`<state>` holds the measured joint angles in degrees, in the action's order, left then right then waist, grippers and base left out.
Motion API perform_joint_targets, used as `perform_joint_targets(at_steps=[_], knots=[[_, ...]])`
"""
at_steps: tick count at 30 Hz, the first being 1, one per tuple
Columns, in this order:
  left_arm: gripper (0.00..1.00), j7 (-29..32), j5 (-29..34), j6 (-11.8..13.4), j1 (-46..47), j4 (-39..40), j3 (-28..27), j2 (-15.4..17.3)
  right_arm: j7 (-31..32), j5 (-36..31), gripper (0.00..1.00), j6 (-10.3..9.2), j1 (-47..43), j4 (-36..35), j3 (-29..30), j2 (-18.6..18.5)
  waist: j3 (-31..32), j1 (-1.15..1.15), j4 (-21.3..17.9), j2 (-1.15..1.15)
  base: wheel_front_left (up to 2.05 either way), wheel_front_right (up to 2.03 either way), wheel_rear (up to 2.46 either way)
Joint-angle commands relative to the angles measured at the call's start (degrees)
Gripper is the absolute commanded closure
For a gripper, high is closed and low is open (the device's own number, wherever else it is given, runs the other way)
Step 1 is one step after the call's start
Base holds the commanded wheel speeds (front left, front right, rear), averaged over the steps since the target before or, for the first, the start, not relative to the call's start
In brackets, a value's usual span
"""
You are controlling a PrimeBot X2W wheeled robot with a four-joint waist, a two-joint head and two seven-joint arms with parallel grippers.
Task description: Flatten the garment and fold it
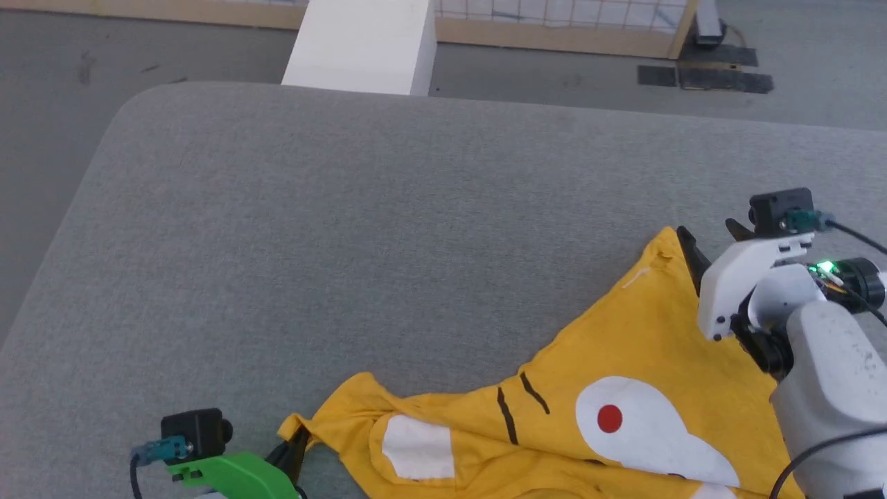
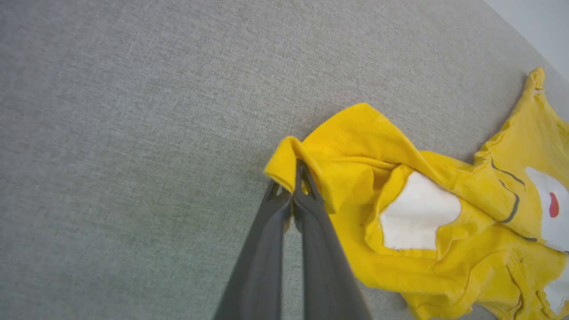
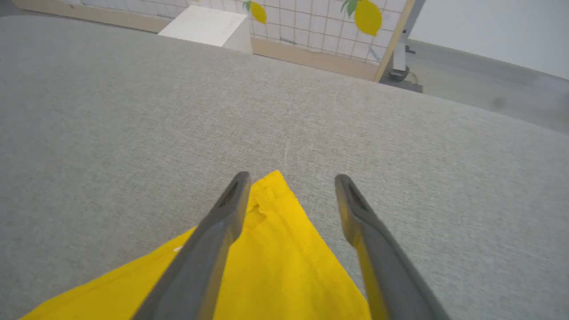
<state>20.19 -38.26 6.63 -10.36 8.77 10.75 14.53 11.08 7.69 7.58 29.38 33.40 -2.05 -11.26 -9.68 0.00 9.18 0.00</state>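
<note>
The yellow garment [image 1: 624, 346] lies crumpled at the near right of the grey table [image 1: 346, 222], printed side up with white patches, a red dot and dark stripes. My left gripper [image 2: 297, 175] is shut on a bunched yellow corner of the garment [image 2: 355, 133]; in the head view the left gripper [image 1: 296, 440] sits at the garment's left tip. My right gripper [image 3: 292, 180] is open, and its fingers are above the table near the garment's far pointed corner [image 3: 275, 209]. In the head view the right gripper [image 1: 707, 230] stands at that corner.
A white block [image 1: 364, 45] stands beyond the table's far edge, in front of a wood-framed grid panel [image 1: 561, 17]. Dark mats [image 1: 721, 76] lie on the floor at the far right. The table's rounded far-left corner [image 1: 138, 104] drops to grey floor.
</note>
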Motion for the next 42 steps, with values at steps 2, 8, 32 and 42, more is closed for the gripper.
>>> perform_joint_targets(at_steps=[2, 8, 32, 42], knots=[[1.0, -0.7, -0.5, -0.6, 1.6, -0.9, 0.4, -0.6, 3.1, -0.5, 0.0, -0.09, 3.6, 3.9, -0.1, -0.3, -2.6, 0.0, 2.9, 0.0, 0.0, 0.0, 0.0], [1.0, -1.9, -0.9, -1.5, 3.1, -2.8, 0.9, -1.4, 11.6, -3.5, 0.0, -0.09, 9.7, 11.4, -0.5, -0.8, -5.0, 0.0, 5.3, 0.0, 0.0, 0.0, 0.0], [1.0, -2.7, -0.2, -0.4, 0.0, -2.6, 0.1, 0.8, -7.6, 1.3, 1.0, -0.09, -10.9, -5.1, 6.6, 3.6, 3.0, 0.0, -0.5, 0.0, 0.0, 0.0, 0.0], [1.0, -8.2, -0.7, -2.4, 2.8, 1.6, -2.7, 1.4, -6.1, 3.5, 1.0, -0.09, -27.5, -24.8, 14.5, 7.7, 5.0, 0.0, -5.7, 0.0, 0.0, 0.0, 0.0]])
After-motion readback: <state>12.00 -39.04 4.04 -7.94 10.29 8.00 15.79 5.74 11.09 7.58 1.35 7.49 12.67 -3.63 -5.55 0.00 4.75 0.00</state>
